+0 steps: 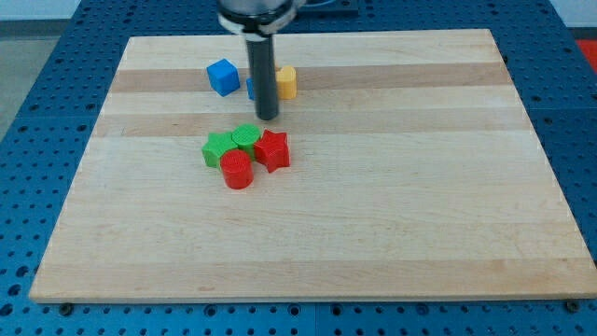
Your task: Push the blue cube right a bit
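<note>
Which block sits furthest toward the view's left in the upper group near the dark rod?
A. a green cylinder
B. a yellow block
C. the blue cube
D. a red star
C: the blue cube lies at the view's left of my tip, while the yellow block sits on the rod's right side.

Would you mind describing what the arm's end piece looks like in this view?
A straight, smooth dark rod, round in section, runs down to my tip. Above it sits a wider dark round collar, cut off by the view's top. No markings show; thin dark cables seem to run off beside the collar.
</note>
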